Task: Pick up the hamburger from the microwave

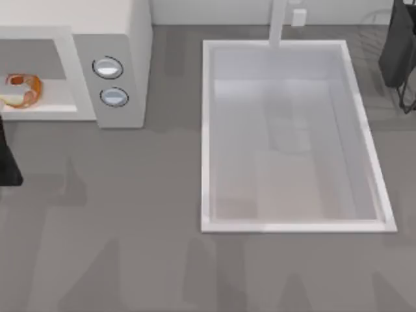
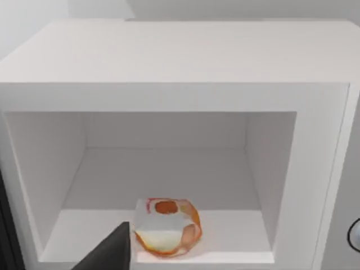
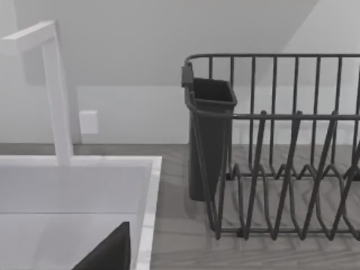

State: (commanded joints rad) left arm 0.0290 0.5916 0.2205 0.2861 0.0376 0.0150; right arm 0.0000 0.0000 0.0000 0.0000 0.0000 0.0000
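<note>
The small round hamburger with an orange-brown rim and pale cream middle (image 1: 23, 91) lies at the upper left of the top view, on the floor of the cavity of the large boxy off-white microwave (image 1: 130, 65), close to the open front edge and left of the two silver-blue round knobs (image 1: 108, 67). The left hand (image 2: 109, 250) shows as a dark finger at the lower edge of the left wrist view, just before the hamburger; whether it is spread or pressed together I cannot tell. The hamburger lies straight ahead of it, into the cavity. Being round, it has no clear long axis or heading. The left arm is far nearer; the right arm is out of the top view, its hand held back in front of the dark wire dish rack (image 3: 281, 152) and the right edge of the white rectangular sink basin (image 1: 207, 130) set in the grey desk (image 1: 130, 227).
</note>
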